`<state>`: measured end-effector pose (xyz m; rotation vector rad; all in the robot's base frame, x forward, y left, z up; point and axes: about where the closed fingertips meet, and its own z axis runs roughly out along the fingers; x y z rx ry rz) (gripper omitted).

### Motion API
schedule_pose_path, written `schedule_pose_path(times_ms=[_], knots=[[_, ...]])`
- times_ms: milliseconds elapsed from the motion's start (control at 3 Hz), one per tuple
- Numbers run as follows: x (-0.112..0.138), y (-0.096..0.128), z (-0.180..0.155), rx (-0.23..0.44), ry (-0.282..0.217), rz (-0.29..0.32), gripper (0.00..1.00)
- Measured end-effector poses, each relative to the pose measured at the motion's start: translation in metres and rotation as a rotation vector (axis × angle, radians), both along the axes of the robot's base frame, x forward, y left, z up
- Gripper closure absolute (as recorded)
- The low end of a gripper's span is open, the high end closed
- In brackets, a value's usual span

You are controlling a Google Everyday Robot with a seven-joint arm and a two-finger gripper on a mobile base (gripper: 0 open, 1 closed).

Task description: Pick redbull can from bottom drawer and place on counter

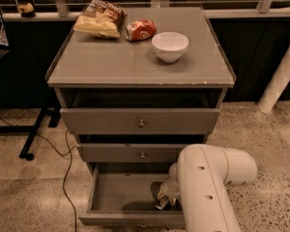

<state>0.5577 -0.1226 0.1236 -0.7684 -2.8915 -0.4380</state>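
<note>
Redbull can: not plainly in sight; judged to be down in the bottom drawer (117,197), toward its 3 o'clock end, masked by the gripper (166,195).
Chip bag (99,18): 11 o'clock on the counter (111,66), crumpled.
Red soda can (140,29): 12 o'clock, lying on its side, just beside the bag. Not the target!
Bowl (169,46): 1 o'clock, white, upright.
Bottom drawer: pulled out, floor showing across its left half.
Gripper: low inside the drawer's right half. Spread or pressed together? Cannot tell.
Arm (210,187): white, bulky, at 5 o'clock of the view, over the drawer's right corner.
Step in hand: by the look of it, the grasp down in the drawer.
Doing it well: centre on the can's body, get a firm hold, lift straight up clear of the middle drawer (142,153) overhead, then over to the open 6 to 7 o'clock stretch of counter, well apart from the bowl, and set it down upright.
</note>
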Motion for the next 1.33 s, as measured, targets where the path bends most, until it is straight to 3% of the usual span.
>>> schedule_pose_path(times_ms=[667,1333], knots=[[-0.001,0.012,0.025,0.134,-0.019,0.139,1.00],[-0.002,0.000,0.064,0.264,-0.075,0.254,1.00]])
